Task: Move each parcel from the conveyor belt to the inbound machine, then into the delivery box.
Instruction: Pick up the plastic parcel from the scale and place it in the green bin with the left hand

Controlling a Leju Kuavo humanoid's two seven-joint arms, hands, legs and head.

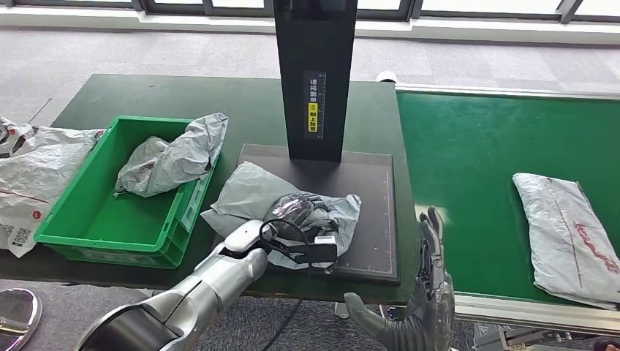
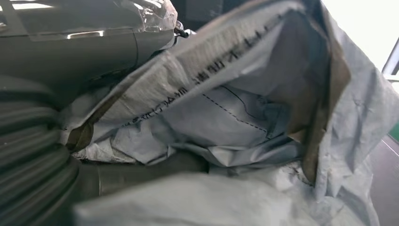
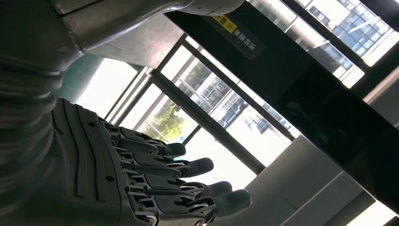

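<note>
I see a dark green table (image 1: 219, 95) and a brighter green conveyor belt (image 1: 468, 146), grey floor and windows behind. The black inbound machine (image 1: 318, 80) carries a yellow label (characters too small for me to read). My left hand (image 1: 303, 219) grips a crumpled grey parcel (image 1: 252, 194) on the machine's base plate, fingers buried in its folds. Beside them, the green delivery box (image 1: 80, 227) holds another grey parcel (image 1: 172, 157). My right hand (image 1: 428, 292) hangs spread, holding nothing.
</note>
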